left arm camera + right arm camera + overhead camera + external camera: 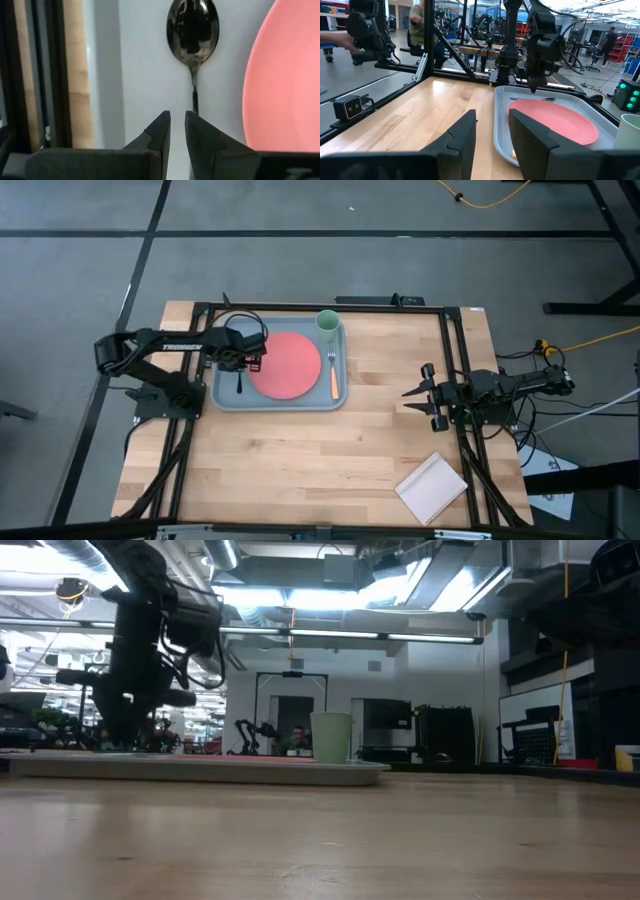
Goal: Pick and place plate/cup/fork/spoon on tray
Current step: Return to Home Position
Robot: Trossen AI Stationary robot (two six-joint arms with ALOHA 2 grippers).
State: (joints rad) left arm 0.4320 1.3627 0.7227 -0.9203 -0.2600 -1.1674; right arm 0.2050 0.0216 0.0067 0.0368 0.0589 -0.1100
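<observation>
The grey-blue tray (pixel 225 395) lies at the table's far left of middle. On it are the coral plate (pixel 285 365), the pale green cup (pixel 328 323) in the far right corner, the orange-handled fork (pixel 333 377) right of the plate, and the dark spoon (pixel 192 30) left of the plate. The spoon lies flat on the tray floor. My left gripper (pixel 177 131) hangs over the spoon's handle end, fingers a narrow gap apart; the handle's middle passes behind one fingertip. My right gripper (pixel 424 395) waits open at the table's right.
A white notepad (pixel 432 488) lies at the table's near right corner. Bare wood lies between the tray and my right gripper (pixel 492 131). The black frame rails (pixel 455 380) run along the table's sides. People show in the room beyond.
</observation>
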